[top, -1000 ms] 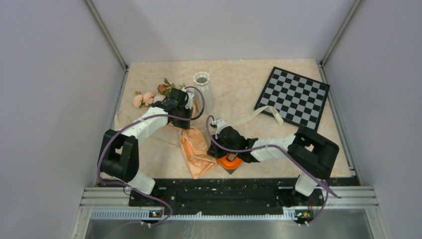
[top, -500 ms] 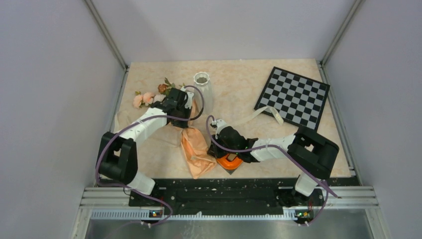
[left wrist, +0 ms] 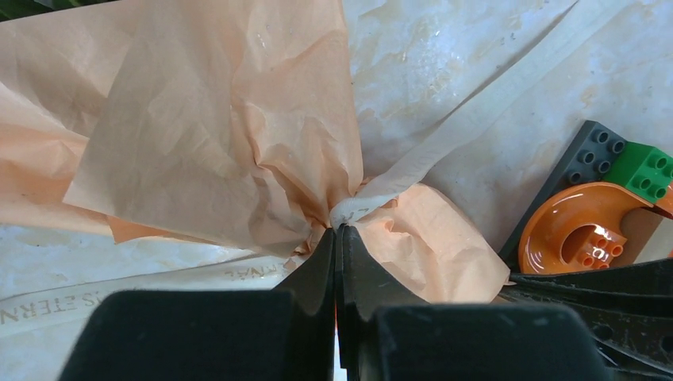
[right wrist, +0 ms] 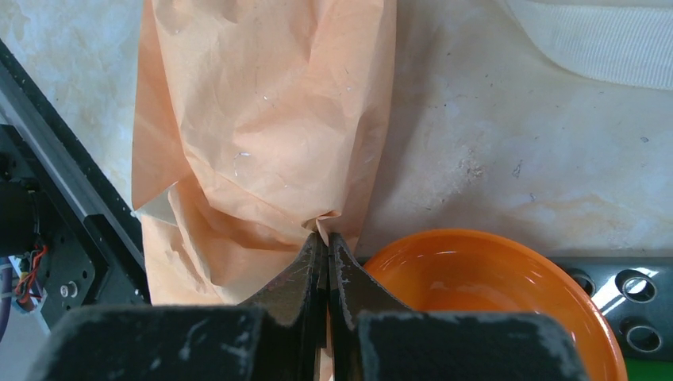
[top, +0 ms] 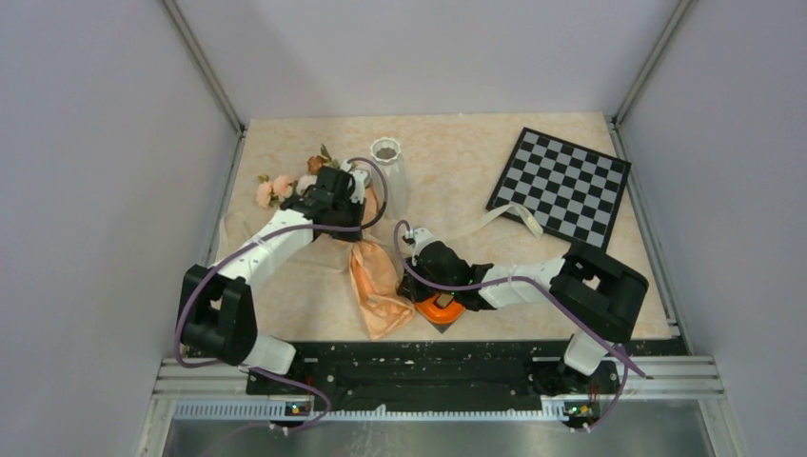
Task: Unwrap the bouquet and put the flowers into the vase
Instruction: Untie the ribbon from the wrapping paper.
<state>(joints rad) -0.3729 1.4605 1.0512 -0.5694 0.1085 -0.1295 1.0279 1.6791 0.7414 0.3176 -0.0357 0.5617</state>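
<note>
The bouquet (top: 376, 286) lies between my arms, its peach paper (left wrist: 214, 135) spread loose. The flowers (top: 284, 186) stick out of it at the back left, beside the upright white vase (top: 388, 169). My left gripper (left wrist: 340, 228) is shut on the cream ribbon (left wrist: 476, 119) where it cinches the paper. Nearer the front, my right gripper (right wrist: 324, 236) is shut on a fold of the bouquet paper (right wrist: 262, 119), next to an orange ring (right wrist: 492, 294). The stems are hidden under the paper.
The orange ring (top: 440, 307) sits on a dark brick plate (left wrist: 583, 155) with a green brick (left wrist: 647, 171), right of the paper. A checkerboard (top: 561, 184) lies at the back right. A loose ribbon tail (top: 495, 219) runs toward it. The black frame rail (right wrist: 63, 198) borders the near edge.
My left gripper has shut on the ribbon and risen slightly, and the paper's upper end has shifted with it. The right arm has held still.
</note>
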